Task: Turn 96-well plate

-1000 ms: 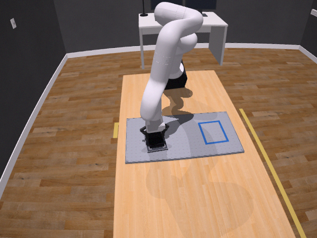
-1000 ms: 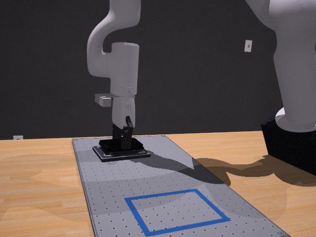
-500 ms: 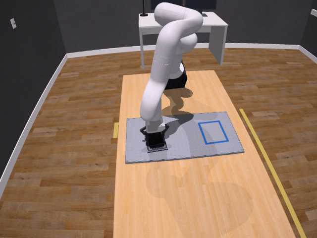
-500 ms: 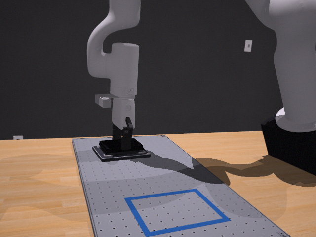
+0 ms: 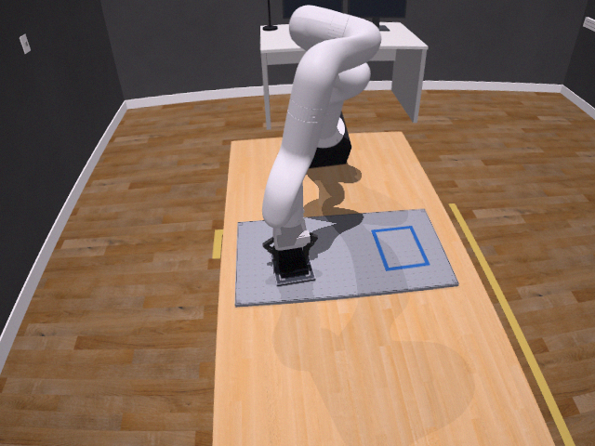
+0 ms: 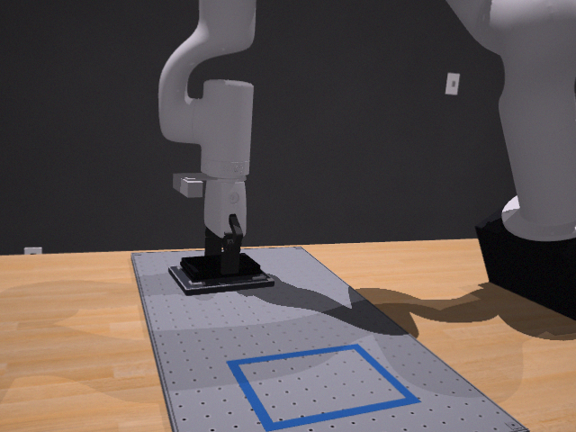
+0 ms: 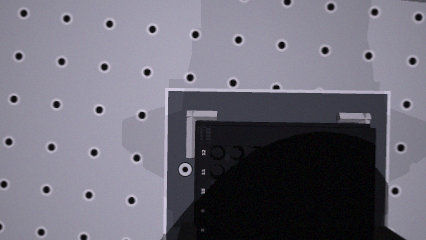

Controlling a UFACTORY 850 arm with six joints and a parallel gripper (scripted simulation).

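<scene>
The black 96-well plate (image 5: 294, 271) (image 6: 249, 265) (image 7: 220, 137) lies low in the plate nest N1 (image 5: 294, 282) (image 6: 223, 284) (image 7: 275, 104), on the left part of the grey perforated board (image 5: 346, 282) (image 6: 209, 335) (image 7: 75, 75). My gripper (image 5: 289, 261) (image 6: 223, 260) comes straight down on the plate and is shut on it across its sides. In the wrist view two pale corner locators (image 7: 201, 116) (image 7: 354, 118) show just outside the plate's top edge, and row numbers run down its left edge. A small round mark (image 7: 185, 169) sits on the nest's left side. The plate's cut-off corner is hidden.
A blue outlined rectangle (image 5: 378, 249) (image 6: 292, 354) is marked on the board's right part. The robot's black base (image 5: 331, 153) (image 6: 526, 265) stands at the far end of the wooden table (image 5: 364, 364). A white desk (image 5: 408, 47) stands behind.
</scene>
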